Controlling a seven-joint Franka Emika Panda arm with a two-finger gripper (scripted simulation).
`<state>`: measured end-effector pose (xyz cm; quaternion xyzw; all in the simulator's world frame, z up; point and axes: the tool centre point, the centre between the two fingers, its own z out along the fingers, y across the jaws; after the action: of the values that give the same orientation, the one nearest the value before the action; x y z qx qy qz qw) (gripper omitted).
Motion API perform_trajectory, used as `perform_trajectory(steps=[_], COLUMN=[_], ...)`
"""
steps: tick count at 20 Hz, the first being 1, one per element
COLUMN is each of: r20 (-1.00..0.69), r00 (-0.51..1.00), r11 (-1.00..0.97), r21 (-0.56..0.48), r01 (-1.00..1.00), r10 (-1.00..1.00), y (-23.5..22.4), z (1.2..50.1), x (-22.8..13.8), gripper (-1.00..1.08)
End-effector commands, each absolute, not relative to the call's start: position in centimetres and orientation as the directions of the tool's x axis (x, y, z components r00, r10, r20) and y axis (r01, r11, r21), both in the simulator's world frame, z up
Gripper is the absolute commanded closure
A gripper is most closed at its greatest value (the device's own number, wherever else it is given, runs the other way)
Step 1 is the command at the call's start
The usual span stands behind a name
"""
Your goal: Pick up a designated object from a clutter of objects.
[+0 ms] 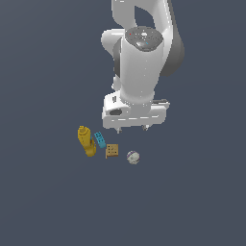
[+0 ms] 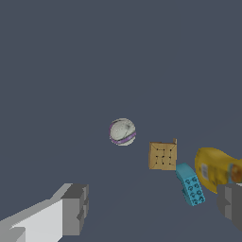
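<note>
1. Four small things lie in a loose row on the dark table (image 1: 43,192). Taken from the exterior view's left, first comes the yellow bottle shape (image 1: 86,141), lying with its long axis running front to back in that view.
2. Next, just beside the bottle shape and perhaps touching it, is the blue studded brick (image 1: 100,139), tilted along much the same line.
3. Then the tan dotted cube (image 1: 112,151), close to the brick's near end, with no gap showing in the wrist view.
4. Last, on the exterior view's right end of the row, sits the grey-white ball (image 1: 133,157), the thing to be picked. It stands clear of the cube, with bare table all round it, so it is the freest piece of the clutter.
5. The pincer (image 1: 133,127) hangs above the row with nothing in it. Its two fingers are spread wide, one finger (image 2: 75,208) showing at each side of the wrist view.
6. The relation that matters: in the exterior view the ball lies below the pincer, roughly under the gap between the fingers. In the wrist view it shows near the middle, offset from the line joining the fingertips.
7. My judgement: a small shift to centre over the ball, then a straight descent. Being round, it offers no preferred axis, but it may roll, and the cube side needs watching.
</note>
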<state>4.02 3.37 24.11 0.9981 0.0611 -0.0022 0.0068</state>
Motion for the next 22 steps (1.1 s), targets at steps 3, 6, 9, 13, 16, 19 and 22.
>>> perform_trajectory(steps=[3,6,9,13,16,19,22], r20=[-0.005,-0.004,-0.003,-0.001,-0.001,0.000,-0.002], r00=[0.981,0.971,0.961,0.951,0.945,0.942,0.942], r11=[-0.981,-0.971,-0.961,-0.951,-0.945,-0.942,-0.942], r21=[0.012,0.009,0.007,0.003,0.001,0.000,0.000], r01=[0.195,0.239,0.275,0.310,0.327,0.336,0.335], r10=[0.195,0.239,0.275,0.310,0.327,0.336,0.335], y=[3.9,4.2,4.5,4.8,5.0,5.1,5.1], z=[19.1,15.9,13.3,10.7,9.5,8.8,8.8], x=[5.1,5.6,5.8,5.9,5.8,5.8,5.8], gripper=[-0.92,-0.92,-0.92,-0.92,-0.92,-0.92,-0.92])
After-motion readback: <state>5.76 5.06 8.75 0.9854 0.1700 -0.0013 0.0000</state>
